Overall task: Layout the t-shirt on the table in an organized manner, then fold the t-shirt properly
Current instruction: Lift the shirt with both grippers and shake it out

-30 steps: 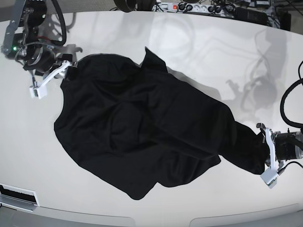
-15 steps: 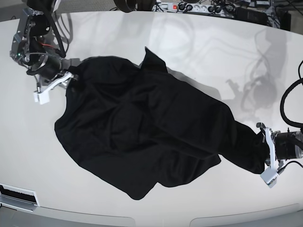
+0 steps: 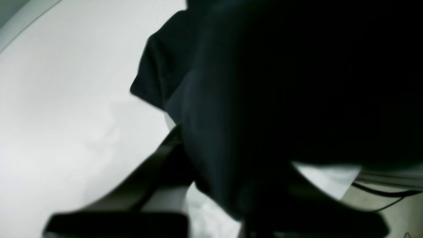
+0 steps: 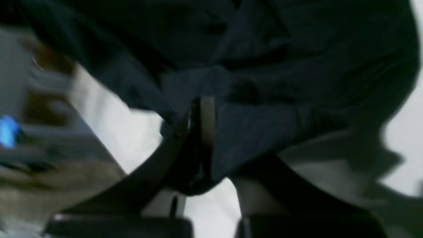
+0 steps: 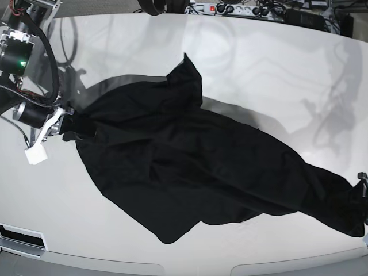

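T-shirt spanned between two grippers, long axis diagonal across table

Right gripper (image 5: 57,123) pinches cloth at one end; left gripper (image 3: 211,198) clamps the other at the base view's lower-right edge; t-shirt (image 5: 195,167) lies rumpled between them on the table (image 5: 259,63), each arm nearest its own end, spreading judged unfinished

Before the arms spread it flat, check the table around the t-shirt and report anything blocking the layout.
Nothing visible blocks it. The t-shirt is stretched between the right gripper and the left gripper, both clamped on fabric. The white table beside the shirt is bare; the power strip lies beyond the far edge.
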Controlling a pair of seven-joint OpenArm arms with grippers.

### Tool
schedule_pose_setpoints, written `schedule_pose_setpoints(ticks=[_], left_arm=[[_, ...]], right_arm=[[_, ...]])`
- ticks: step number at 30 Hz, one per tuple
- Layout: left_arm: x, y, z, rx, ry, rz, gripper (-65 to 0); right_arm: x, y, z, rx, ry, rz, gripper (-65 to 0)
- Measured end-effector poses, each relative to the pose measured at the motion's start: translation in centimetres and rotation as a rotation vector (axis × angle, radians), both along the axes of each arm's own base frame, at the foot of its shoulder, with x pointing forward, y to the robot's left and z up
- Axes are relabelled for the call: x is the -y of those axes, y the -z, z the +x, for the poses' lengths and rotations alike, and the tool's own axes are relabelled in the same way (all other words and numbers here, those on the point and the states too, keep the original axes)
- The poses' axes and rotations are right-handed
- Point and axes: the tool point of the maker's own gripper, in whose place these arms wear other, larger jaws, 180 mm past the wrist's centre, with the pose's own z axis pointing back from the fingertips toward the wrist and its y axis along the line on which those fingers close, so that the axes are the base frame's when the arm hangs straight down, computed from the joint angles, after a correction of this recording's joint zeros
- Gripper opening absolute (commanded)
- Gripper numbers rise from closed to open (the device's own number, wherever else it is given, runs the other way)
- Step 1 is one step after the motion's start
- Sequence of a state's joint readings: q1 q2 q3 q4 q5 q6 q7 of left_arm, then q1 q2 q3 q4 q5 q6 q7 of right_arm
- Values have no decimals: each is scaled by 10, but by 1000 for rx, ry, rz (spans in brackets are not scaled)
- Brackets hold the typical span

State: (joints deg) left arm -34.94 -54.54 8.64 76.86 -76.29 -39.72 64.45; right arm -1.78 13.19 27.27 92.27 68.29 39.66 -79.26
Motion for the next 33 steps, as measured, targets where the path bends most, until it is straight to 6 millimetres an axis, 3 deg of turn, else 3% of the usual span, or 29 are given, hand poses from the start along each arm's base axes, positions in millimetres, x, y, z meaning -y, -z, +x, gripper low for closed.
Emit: schedule_pose_setpoints(ticks=[5,12,16,25,30,33], left_arm=[[-24,-9,-3,10,-38,63,-650],[-58,-27,5,109,-103,172,-650],[-58,-47,10,160,-94,166,-650],[-55,-129,28,364,-98,145,-650],[-58,-147,32,424,-107,162,-650],[-65,-147,39,428,-166,174,-650]], right_arm=[[6,-56,9,192,-51,-144,-650],[44,-113,7,363,-7,-327,-650],[65,-132,11,413,21,-380,-650],[84,-188,29,564,10,-471,-650],[94,-224,37,658,7,-543,-650],[95,-226,36,661,1,-552,-650]])
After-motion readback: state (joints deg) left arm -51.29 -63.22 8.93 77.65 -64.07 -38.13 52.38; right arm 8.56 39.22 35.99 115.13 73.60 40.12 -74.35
